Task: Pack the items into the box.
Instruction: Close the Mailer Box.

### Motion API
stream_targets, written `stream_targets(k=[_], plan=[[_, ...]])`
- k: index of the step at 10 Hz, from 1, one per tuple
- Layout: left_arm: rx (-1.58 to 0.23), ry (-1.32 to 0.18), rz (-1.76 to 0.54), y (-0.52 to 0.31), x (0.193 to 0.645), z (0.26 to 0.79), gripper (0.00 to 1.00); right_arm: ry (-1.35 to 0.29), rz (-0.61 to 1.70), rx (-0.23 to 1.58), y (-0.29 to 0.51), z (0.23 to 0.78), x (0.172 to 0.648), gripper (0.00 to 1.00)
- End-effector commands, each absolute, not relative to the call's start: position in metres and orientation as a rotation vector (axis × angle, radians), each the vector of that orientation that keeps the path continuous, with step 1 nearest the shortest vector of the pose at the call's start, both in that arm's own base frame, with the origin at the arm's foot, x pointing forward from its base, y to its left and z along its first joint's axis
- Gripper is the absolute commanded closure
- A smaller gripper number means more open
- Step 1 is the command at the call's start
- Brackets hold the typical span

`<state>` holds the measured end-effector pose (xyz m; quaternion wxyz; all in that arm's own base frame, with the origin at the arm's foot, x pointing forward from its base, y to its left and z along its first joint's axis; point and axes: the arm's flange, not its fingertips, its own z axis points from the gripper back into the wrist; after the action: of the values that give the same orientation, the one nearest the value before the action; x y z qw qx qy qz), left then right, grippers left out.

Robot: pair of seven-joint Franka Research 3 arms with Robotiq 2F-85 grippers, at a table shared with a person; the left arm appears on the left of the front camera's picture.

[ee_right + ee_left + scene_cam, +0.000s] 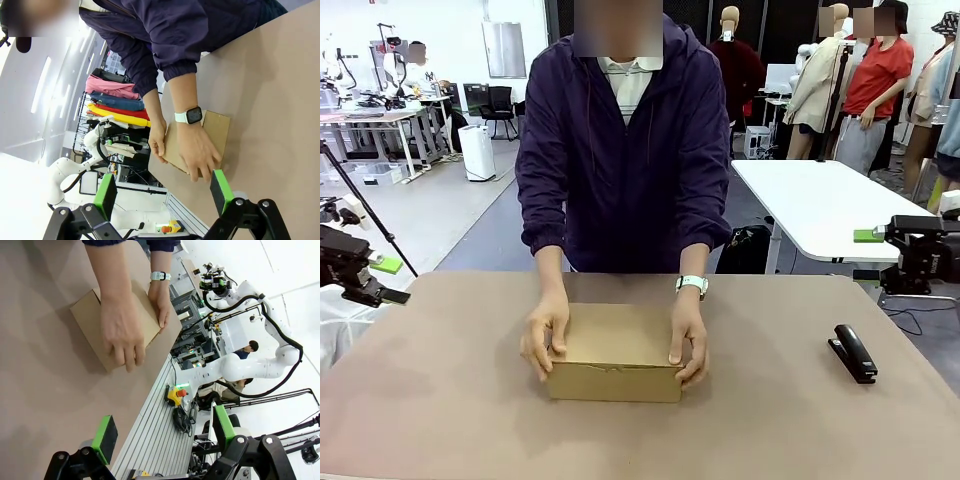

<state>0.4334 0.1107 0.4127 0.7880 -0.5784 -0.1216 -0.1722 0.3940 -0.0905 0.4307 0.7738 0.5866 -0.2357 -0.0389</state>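
The cardboard box (pixel 615 352) sits closed near the middle of the tan table (pixel 440 400), with the person's two hands (pixel 546 337) clamped on its sides — one wrist wears a pale watch (pixel 691 284). A black stapler (pixel 852 352) lies well off toward the robot's right. Both arms hang back at the table edges — left gripper (pixel 165 440) and right gripper (pixel 162 192) spread wide, nothing in them.
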Motion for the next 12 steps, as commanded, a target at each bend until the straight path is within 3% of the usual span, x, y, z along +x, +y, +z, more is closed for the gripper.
stream_targets(k=[1,12], plan=[[-1.243,-0.277,-0.384,0.1125,0.4321,0.4142,0.0,-0.515,-0.078,1.28,-0.0899,0.4341,0.3943,0.0],[-1.243,-0.277,-0.384,0.1125,0.4321,0.4142,0.0,-0.515,-0.078,1.28,-0.0899,0.4341,0.3943,0.0]])
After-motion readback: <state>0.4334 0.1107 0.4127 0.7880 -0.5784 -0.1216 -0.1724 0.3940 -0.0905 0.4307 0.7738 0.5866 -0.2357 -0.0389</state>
